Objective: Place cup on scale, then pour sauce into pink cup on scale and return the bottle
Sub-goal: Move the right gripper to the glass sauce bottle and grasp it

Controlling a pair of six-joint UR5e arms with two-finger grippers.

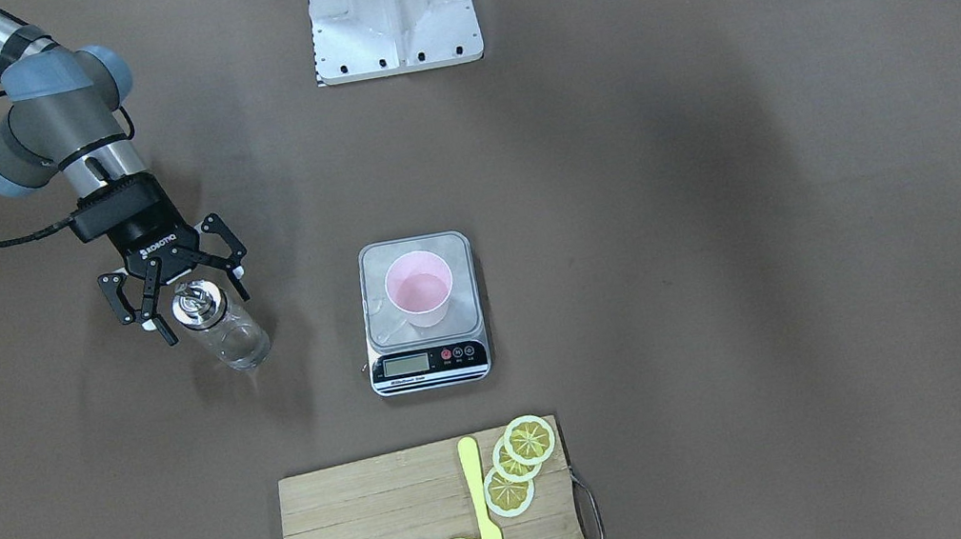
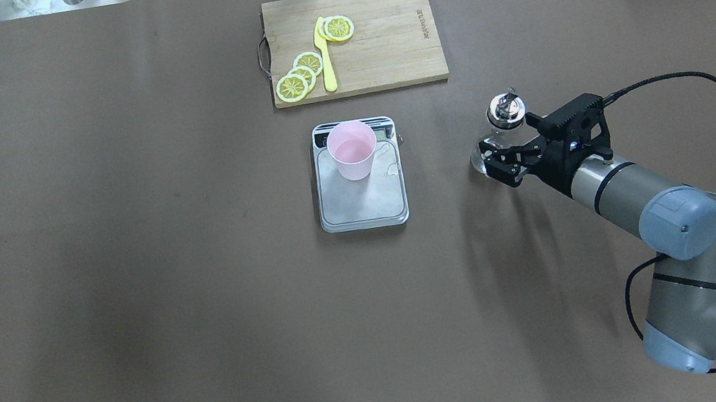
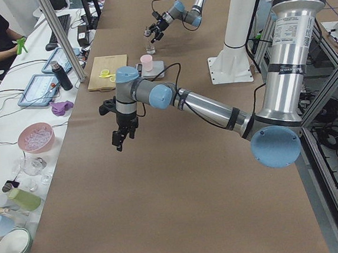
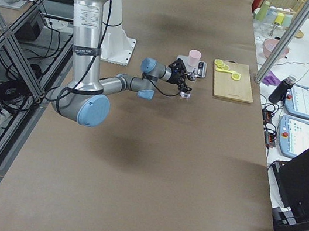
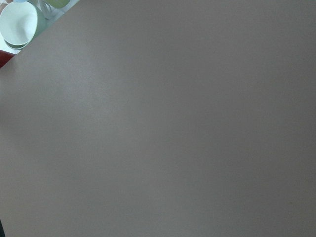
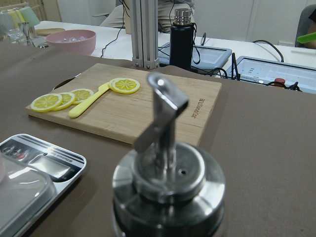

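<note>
The pale pink cup [image 1: 418, 291] stands upright on the silver platform of the scale [image 1: 452, 259], near its display end; it also shows in the overhead view [image 2: 352, 149] on the scale [image 2: 366, 205]. The clear glass bottle [image 1: 233, 336] with its silver spout cap [image 2: 505, 109] stands on the table to the robot's right of the scale. My right gripper [image 1: 203, 313] is open, its fingers spread on either side of the bottle's neck. The right wrist view shows the cap [image 6: 168, 182] close up. My left gripper [image 3: 120, 136] hangs over bare table far off; it is open.
A wooden cutting board [image 2: 390, 33] with lemon slices [image 2: 300, 76] and a yellow knife [image 2: 325, 57] lies beyond the scale. The robot's white base plate [image 1: 393, 23] is at the near edge. A side desk with bowls and tablets [image 3: 36, 96] runs along the far edge.
</note>
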